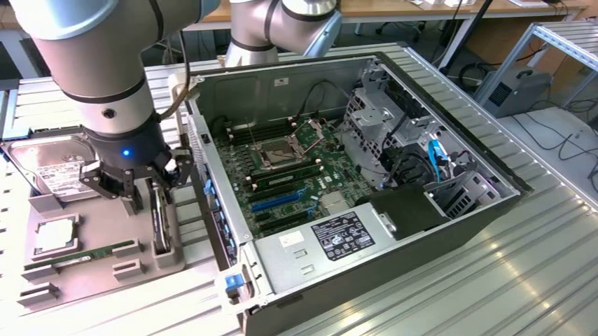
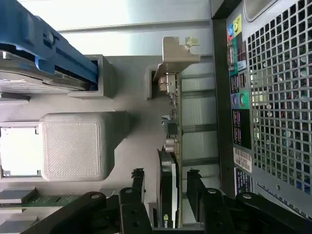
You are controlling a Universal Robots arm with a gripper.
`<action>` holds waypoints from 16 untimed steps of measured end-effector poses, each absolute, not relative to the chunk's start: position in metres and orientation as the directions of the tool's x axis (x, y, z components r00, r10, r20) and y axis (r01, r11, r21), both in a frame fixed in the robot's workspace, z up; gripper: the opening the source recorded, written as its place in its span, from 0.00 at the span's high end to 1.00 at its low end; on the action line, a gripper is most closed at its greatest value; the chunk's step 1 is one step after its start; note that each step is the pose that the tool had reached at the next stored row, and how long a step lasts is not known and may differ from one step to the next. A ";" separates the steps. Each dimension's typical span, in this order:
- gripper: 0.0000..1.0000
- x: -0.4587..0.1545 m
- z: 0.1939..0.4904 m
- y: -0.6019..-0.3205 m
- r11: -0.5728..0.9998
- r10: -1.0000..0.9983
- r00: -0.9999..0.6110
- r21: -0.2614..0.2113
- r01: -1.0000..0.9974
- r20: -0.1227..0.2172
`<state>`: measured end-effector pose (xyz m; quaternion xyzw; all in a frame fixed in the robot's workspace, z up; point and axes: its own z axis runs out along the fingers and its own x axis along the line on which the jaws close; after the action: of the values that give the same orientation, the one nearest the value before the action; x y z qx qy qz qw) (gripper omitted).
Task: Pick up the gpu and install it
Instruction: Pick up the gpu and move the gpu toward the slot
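Note:
The gpu stands on edge in a grey holder, on the exterior view's left of the open computer case. In the wrist view its green board edge runs from the silver end bracket to the black cooler between my fingers. My gripper hangs right over the card's top edge. The gripper is open. One black finger stands on each side of the card, with a small gap on both sides.
A grey fixture tray also carries a hard drive, a CPU and a RAM stick. The case's motherboard lies exposed, with a blue slot. The case's rear panel stands close beside the card.

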<state>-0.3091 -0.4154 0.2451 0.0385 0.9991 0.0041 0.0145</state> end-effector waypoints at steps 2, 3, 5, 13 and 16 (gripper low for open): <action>0.52 -0.309 0.243 -0.406 0.997 0.077 -0.997 0.009 0.077 -0.029; 0.52 -0.309 0.243 -0.405 0.997 0.077 -0.997 0.009 0.077 -0.029; 0.52 -0.309 0.243 -0.405 0.997 0.077 -0.997 0.009 0.077 -0.028; 0.72 -0.309 0.243 -0.405 0.997 0.077 -0.997 0.009 0.077 -0.028; 0.73 -0.309 0.243 -0.405 0.997 0.077 -0.997 0.009 0.077 -0.028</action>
<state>-0.3091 -0.4053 0.2431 0.0384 0.9991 0.0040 0.0144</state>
